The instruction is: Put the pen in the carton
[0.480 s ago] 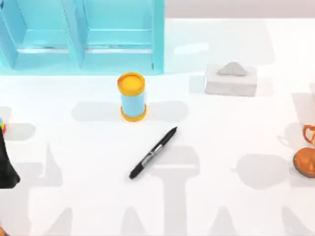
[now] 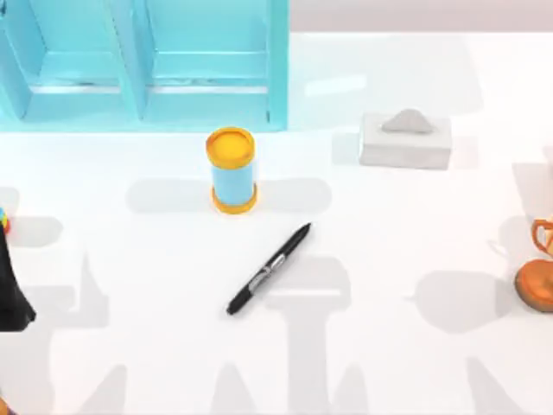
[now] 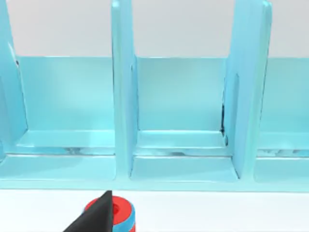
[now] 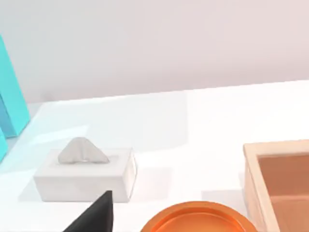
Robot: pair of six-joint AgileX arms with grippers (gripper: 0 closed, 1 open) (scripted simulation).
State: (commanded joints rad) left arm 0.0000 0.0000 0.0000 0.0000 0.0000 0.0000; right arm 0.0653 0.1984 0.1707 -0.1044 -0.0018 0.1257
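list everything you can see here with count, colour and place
slim black marker pen with a silver-grey band: 1, black, lying diagonally mid-table, untouched
blue cylinder with orange ends: 1, upright behind the pen
turquoise compartmented shelf unit: 1, far left of the table
white tissue box: 1, far right-centre
orange cup-like object with a handle: 1, right edge, partly cut off
tan open box: 1, beside the orange object in the right wrist view
red-and-blue round object: 1, before the shelf in the left wrist view
white table: 1
left arm: 1, black, left edge, parked
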